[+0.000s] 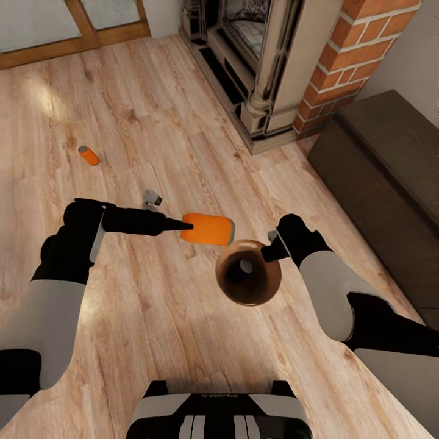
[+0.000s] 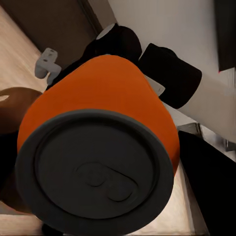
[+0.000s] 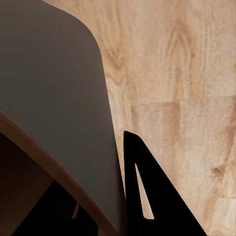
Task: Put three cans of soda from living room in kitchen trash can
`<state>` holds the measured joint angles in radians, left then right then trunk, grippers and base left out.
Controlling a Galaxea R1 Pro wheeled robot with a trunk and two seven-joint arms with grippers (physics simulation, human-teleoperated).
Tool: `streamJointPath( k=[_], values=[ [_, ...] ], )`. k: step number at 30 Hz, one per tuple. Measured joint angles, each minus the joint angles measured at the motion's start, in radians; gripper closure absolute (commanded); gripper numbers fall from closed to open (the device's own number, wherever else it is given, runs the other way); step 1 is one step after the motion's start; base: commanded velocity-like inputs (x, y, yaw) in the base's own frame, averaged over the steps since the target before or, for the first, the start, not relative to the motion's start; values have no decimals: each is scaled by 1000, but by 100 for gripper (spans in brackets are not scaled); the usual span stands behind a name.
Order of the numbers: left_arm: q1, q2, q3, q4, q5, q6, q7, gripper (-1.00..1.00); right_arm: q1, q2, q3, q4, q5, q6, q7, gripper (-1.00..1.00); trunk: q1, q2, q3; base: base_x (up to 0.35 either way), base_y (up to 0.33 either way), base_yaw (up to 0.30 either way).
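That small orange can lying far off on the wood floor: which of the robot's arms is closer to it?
Left. The small orange can lies beyond the left gripper, which holds another can. The right gripper, gripping the glossy brown bin, is farther away.

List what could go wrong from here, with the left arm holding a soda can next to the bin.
1. The can of soda in the left end effector lies sideways beside the tash can's rim, not over the opening; released now, it might hit the rim or roll across the floor.
2. The right end effector holds the bin only at its rim, so added weight could tilt it or make it slip.
3. Another can is on the floor farther off, easily overlooked.
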<state>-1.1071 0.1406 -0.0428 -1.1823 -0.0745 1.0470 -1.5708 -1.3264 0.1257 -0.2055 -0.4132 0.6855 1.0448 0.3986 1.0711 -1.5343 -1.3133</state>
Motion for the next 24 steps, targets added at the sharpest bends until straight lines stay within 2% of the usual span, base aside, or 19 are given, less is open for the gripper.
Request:
streamJointPath(
  k=[6,13,19,22,24],
  values=[
    [11,-9,-51,-7,2,0,0,100,0,3,0,-3,8,-1,-3,100,-23,42,19,0,0,0],
    [14,-10,-66,-12,4,0,0,100,-1,4,-1,-4,7,-2,-4,100,-23,42,19,0,0,0],
    [15,-24,-116,-12,4,0,0,100,-3,10,-1,-5,4,-1,-4,100,-23,42,19,0,0,0],
    [16,-55,-139,-12,4,0,70,100,-6,15,-1,-5,2,-1,-4,100,-23,42,19,0,0,0],
    [16,-79,-172,-11,4,0,125,100,-8,21,-1,-6,5,-2,-5,100,-23,42,19,0,0,0]
  ],
)
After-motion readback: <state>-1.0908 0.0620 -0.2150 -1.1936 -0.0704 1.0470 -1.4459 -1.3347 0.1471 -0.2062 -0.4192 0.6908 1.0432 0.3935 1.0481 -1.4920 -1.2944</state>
